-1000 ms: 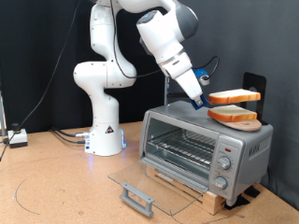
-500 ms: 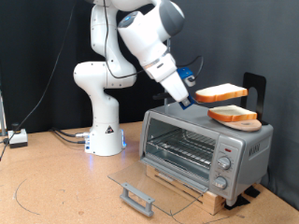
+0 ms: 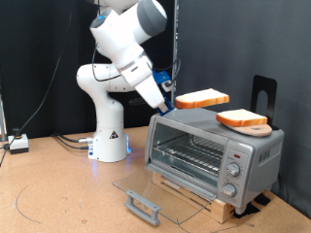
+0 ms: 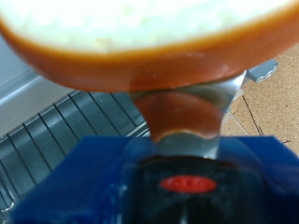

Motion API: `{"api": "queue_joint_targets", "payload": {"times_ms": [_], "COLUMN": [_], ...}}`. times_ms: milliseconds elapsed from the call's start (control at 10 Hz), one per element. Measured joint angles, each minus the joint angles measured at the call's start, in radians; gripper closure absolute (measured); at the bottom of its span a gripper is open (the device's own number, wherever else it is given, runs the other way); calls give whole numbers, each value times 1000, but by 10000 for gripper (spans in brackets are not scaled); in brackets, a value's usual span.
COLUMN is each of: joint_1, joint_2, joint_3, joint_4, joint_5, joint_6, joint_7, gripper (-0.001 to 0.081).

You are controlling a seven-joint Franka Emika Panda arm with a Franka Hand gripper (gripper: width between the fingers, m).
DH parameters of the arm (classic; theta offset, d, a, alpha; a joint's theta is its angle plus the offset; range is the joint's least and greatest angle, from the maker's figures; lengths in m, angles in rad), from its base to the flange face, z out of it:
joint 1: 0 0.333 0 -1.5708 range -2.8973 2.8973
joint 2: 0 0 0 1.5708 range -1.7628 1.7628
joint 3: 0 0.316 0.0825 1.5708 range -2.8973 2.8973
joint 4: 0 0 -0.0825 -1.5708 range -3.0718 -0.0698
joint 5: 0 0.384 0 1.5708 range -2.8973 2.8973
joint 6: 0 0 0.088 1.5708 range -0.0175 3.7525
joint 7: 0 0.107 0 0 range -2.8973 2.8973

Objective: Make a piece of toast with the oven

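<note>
Gripper (image 3: 173, 97) clamps a spatula carrying the piece of toast (image 3: 202, 98) above the oven (image 3: 214, 153) — brown tabletop (image 3: 58, 194), black backdrop.

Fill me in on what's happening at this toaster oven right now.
The robot arm's hand holds a spatula with one piece of toast on it in the air, above the end of the oven on the exterior view's left. The oven's glass door is folded down open, showing the wire rack with nothing on it. A second slice sits on a round wooden board on top of the oven.
</note>
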Motion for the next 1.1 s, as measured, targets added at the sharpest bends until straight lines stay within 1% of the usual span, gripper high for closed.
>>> {"api": "queue_joint_targets", "payload": {"times_ms": [100,200,400,600,800,1100], "joint_1": [0,0,-19,-54,-88,-130], "joint_2": [1,2,3,8,22,64], "joint_3": [2,-2,-47,-96,-142,-211], "joint_4": [-2,-4,-4,5,29,86], "joint_5": [0,-13,-76,-132,-176,-242], "joint_6": [1,-3,-15,-40,-89,-159], "joint_7": [3,-26,-140,-187,-193,-222], "gripper": [410,410,410,410,410,410]}}
